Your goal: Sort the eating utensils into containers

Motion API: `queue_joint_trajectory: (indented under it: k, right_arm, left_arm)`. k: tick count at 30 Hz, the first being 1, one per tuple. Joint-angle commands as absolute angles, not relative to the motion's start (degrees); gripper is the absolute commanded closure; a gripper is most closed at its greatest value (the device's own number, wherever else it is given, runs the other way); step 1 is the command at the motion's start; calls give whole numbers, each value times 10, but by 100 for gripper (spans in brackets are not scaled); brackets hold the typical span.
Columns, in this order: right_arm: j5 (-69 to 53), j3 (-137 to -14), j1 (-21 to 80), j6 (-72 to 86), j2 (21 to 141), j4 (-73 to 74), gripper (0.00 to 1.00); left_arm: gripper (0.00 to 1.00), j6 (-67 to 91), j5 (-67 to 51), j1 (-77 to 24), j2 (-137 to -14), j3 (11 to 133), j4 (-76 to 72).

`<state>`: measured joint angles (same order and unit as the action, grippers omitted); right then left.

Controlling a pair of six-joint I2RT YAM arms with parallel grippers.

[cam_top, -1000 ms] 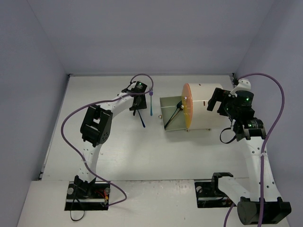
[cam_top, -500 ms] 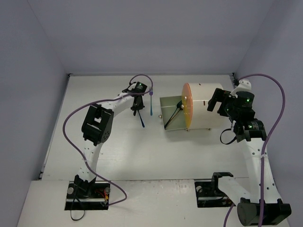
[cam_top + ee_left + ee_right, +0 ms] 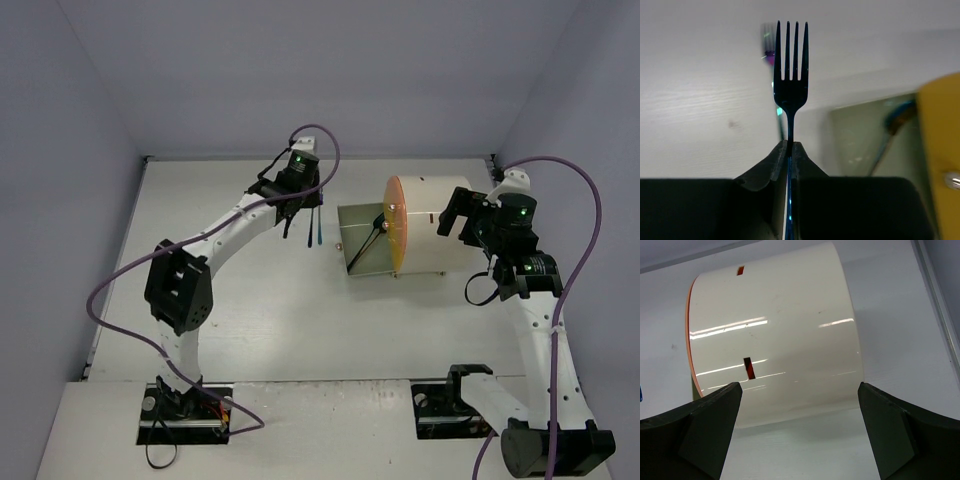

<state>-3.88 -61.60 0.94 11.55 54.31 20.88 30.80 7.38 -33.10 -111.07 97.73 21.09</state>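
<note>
Left arm has risen and swung toward far side since earlier frame. Left tool (image 3: 789, 150) now clamped on stem of blue fork (image 3: 790, 75), apparently off desk (image 3: 260, 320). Fork: thin glossy metal, four tines, long axis straight out from tool. Open drawer (image 3: 355, 222) near, to fork's right; left arm nearer. Right tool (image 3: 799, 430) spread wide, empty, at right side of smooth white cabinet (image 3: 780, 330).
</note>
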Motion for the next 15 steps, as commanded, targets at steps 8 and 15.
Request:
queue_joint_trajectory:
  k: [8,15]
  right_arm:
    - [-42,-623,15,115,548,184,0]
    - [-35,-619,14,112,541,185,0]
  left_arm:
    - [100,301,37,-426,-1127,1091,85]
    - [100,260,42,-454,-1178,1115,112]
